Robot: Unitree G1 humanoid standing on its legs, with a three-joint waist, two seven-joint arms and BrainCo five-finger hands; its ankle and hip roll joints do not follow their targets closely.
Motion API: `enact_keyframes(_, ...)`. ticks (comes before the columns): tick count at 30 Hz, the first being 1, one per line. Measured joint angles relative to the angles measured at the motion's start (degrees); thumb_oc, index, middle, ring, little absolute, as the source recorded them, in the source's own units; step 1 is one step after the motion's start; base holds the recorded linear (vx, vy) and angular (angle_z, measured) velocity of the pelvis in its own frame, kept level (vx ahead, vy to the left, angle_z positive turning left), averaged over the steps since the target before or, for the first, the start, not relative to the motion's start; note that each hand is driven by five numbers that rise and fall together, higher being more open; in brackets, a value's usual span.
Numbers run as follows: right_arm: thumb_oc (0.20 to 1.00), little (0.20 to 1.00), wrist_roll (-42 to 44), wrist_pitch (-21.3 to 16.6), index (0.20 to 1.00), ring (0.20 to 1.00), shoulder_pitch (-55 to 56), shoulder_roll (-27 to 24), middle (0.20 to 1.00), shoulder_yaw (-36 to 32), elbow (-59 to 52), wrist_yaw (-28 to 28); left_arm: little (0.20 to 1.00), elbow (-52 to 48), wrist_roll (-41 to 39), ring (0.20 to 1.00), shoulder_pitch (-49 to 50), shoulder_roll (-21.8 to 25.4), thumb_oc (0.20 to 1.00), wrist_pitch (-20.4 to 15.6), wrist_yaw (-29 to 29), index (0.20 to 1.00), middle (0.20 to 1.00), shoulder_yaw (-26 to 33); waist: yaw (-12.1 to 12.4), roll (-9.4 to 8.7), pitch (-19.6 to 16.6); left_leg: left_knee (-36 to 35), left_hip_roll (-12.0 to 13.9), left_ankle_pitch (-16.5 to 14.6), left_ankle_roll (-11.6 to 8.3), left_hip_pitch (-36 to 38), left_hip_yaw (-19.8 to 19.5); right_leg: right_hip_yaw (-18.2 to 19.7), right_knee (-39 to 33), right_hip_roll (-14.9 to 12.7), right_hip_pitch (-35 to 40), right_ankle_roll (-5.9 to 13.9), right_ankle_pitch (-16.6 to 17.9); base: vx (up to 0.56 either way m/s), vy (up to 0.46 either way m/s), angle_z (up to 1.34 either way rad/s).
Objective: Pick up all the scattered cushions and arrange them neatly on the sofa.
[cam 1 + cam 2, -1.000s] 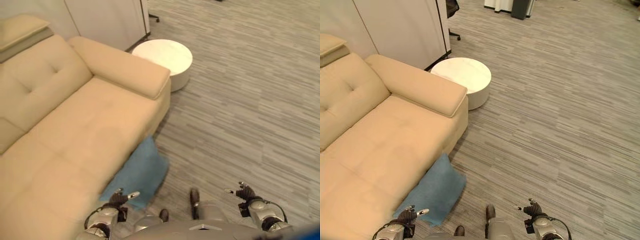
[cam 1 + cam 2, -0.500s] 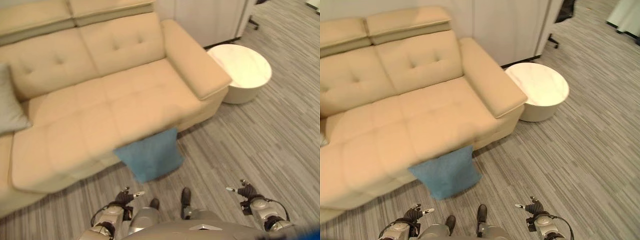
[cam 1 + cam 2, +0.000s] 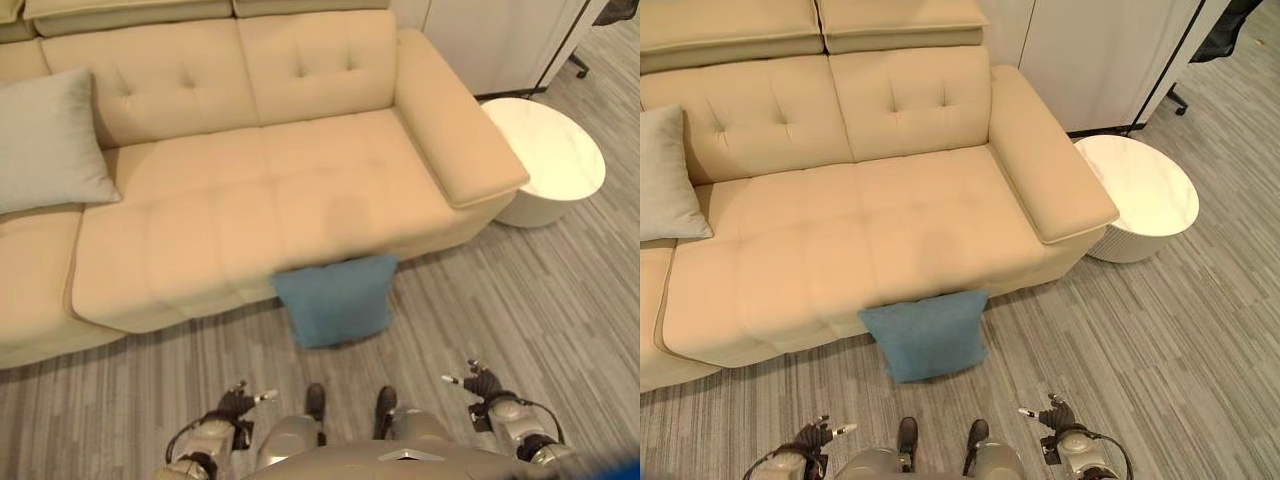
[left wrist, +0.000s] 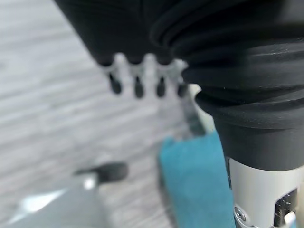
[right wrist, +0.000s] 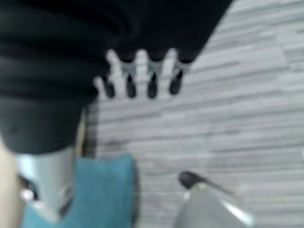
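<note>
Blue cushion (image 3: 336,298) on floor, leaning against sofa (image 3: 300,200) front edge, not yet picked up. Grey cushion (image 3: 50,140) already against sofa backrest, far left. My left hand (image 3: 238,403) and right hand (image 3: 482,384) low, fingers relaxed, empty.

Bare floor (image 3: 1160,360) lies open lower right and lower left. Blue cushion (image 3: 927,335) leans against sofa (image 3: 890,230) front at centre, floor free around it. Seat mostly free; grey cushion (image 3: 665,180) at left edge. Round white table (image 3: 1137,195) just beside armrest, upper right.
</note>
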Motion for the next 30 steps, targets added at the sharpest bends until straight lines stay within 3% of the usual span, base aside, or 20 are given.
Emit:
enact_keyframes(2,1.0,1.0,0.01,-0.05,1.0,1.0,-0.85,-0.01,1.0,1.06,-1.95,-0.03,1.0,-0.05,-0.31,1.0,-2.54,0.88,1.0,-0.26,0.38,1.0,1.0,0.05,0.42,-0.91,1.54,-0.2,-1.16,0.41,0.34,0.02,-1.69,1.85,-7.06,0.08,-1.11,0.3,1.1,0.1,-0.04,0.52)
enact_keyframes(5,1.0,1.0,0.16,-0.75,1.0,1.0,-2.13,-0.08,1.0,1.25,-4.27,-0.14,1.0,-0.03,-1.04,1.0,-3.87,0.74,1.0,-0.41,0.51,1.0,1.0,0.37,-0.27,-0.34,3.5,0.0,-1.87,-0.45,-1.0,0.17,-5.12,4.01,-15.68,2.23,-3.58,0.51,7.48,0.11,-0.084,0.68)
enact_keyframes(7,1.0,1.0,0.67,-1.18,1.0,1.0,-1.0,0.24,1.0,1.23,-3.81,-0.11,1.0,-1.27,-1.14,1.0,-3.74,0.46,1.0,-1.36,1.07,1.0,1.0,0.28,-0.68,-1.59,4.07,0.02,-4.01,-0.68,-1.07,2.29,-8.05,4.38,-17.38,0.97,-1.94,-1.65,11.05,-0.06,-0.18,1.27)
enact_keyframes(8,1.0,1.0,0.95,-1.28,1.0,1.0,-1.38,0.19,1.0,1.42,-3.7,-0.28,1.0,-5.35,-1.75,1.0,-2.55,1.08,1.0,-1.85,2.27,1.0,1.0,0.24,0.23,-2.17,4.58,0.58,-4.16,-2.02,-2.05,1.68,-9.17,3.33,-15.89,0.82,-3.2,-2.88,14.03,-0.04,-0.127,0.79)
enact_keyframes(11,1.0,1.0,0.96,-1.39,1.0,1.0,-4.97,-0.64,1.0,1.19,-4.24,-1.13,1.0,-7.81,-3.45,1.0,-2.95,1.6,1.0,-2.3,3.27,1.0,1.0,-0.07,0.67,-1.79,5.58,3.16,-2.8,-3.37,-4.07,-2.2,-10.11,1.6,-19.57,2.29,-3.77,-5.84,16.56,-0.04,-0.098,0.23)
enact_keyframes(15,1.0,1.0,1.0,-1.76,1.0,1.0,-7.1,-2.22,1.0,1.44,-6.5,-2.31,1.0,-8.96,-5.3,1.0,-5.98,1.47,1.0,-2.49,4.12,1.0,1.0,-0.21,0.02,-1.63,6.26,4.83,-1.41,-4.2,-5.27,-2.93,-9.81,0.55,-22.32,3.63,-2.23,-6.72,17.21,-0.01,-0.043,0.06)
enact_keyframes(19,1.0,1.0,0.99,-1.93,1.0,1.0,-7.74,-2.51,1.0,2.28,-8.33,-2.44,1.0,-12.18,-5.69,1.0,-8.91,1.52,1.0,-3.63,5.0,1.0,1.0,-1.34,-0.89,-1.68,6.36,3.91,-0.73,-4.32,-5.11,-2.52,-8.85,1.17,-23.08,4.42,-2.18,-6.6,17.62,-0.03,0.036,-0.14)
enact_keyframes(24,1.0,1.0,0.87,-1.88,1.0,1.0,-7.87,-2.43,1.0,3.16,-8.8,-2.39,1.0,-12.29,-5.71,1.0,-7.68,0.3,1.0,-4.39,5.34,1.0,1.0,-2.29,-1.95,-2.5,6.77,3.72,-2.37,-5.04,-3.56,-0.77,-5.16,5.82,-23.07,4.39,-2.25,-4.61,18.43,-0.04,0.109,-0.45)
enact_keyframes(26,1.0,1.0,0.8,-1.83,1.0,1.0,-8.12,-2.37,1.0,3.31,-8.78,-2.34,1.0,-12.34,-5.71,1.0,-6.26,0.16,1.0,-4.39,5.32,1.0,1.0,-2.32,-2.14,-2.88,6.8,3.23,-2.63,-4.5,-2.79,-0.51,-2.88,6.27,-22.36,4.02,-3.46,-1.82,15.61,-0.04,0.059,-0.58)
enact_keyframes(28,1.0,1.0,0.51,-1.81,1.0,1.0,-8.55,-2.36,1.0,3.34,-8.61,-2.3,1.0,-12.22,-5.7,1.0,-5.46,0.07,1.0,-4.31,5.35,1.0,1.0,-2.29,-2.12,-2.39,7.06,3.06,-1.22,-3.95,-1.9,-0.86,-0.45,4.38,-18.94,3.78,-5.61,0.33,13.43,-0.05,-0.024,-0.51)
enact_keyframes(29,1.0,1.0,0.28,-1.73,1.0,1.0,-8.55,-2.46,1.0,3.33,-7.44,-2.29,1.0,-12.25,-5.68,1.0,-5.84,-0.34,1.0,-4.12,5.33,1.0,1.0,-2.32,-2.03,-0.8,8.07,3.63,0.16,-3.81,-1.58,-1.41,-0.62,2.85,-8.77,3.19,-8.74,-0.13,11.29,-0.05,-0.077,-0.17)
enact_keyframes(30,1.0,1.0,0.21,-1.62,1.0,1.0,-8.48,-2.46,1.0,3.35,-7.41,-2.29,1.0,-12.23,-5.69,1.0,-6.03,-0.32,1.0,-4.16,5.36,1.0,1.0,-2.28,-1.61,-0.09,8.49,3.93,0.77,-3.84,-1.62,-1.77,-0.78,2.82,-5.15,2.97,-9.38,0.12,9.94,-0.03,-0.073,-0.06)
